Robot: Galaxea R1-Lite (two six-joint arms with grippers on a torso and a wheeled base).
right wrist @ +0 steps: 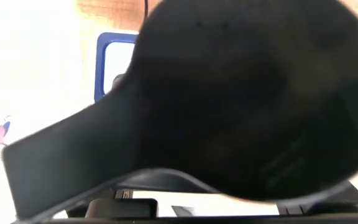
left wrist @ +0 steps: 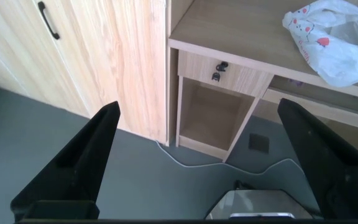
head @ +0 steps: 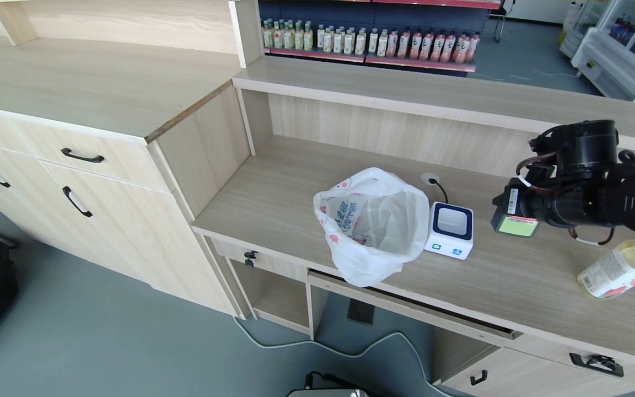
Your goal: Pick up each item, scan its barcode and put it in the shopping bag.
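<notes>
- Your right gripper (head: 516,212) grips a dark box (head: 513,224) above the desk (head: 273,204), just beside the scanner (head: 450,230).
- Your left gripper (left wrist: 197,162) is wide open, holding nothing.
- The shopping bag (head: 350,231) sits at the desk's front edge.

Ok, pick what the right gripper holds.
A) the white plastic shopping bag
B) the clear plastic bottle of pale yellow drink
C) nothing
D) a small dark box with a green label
D: the right gripper is shut on the small dark box with a green label, next to the white-and-blue square scanner; the clear plastic bottle stands on the wooden counter.
</notes>
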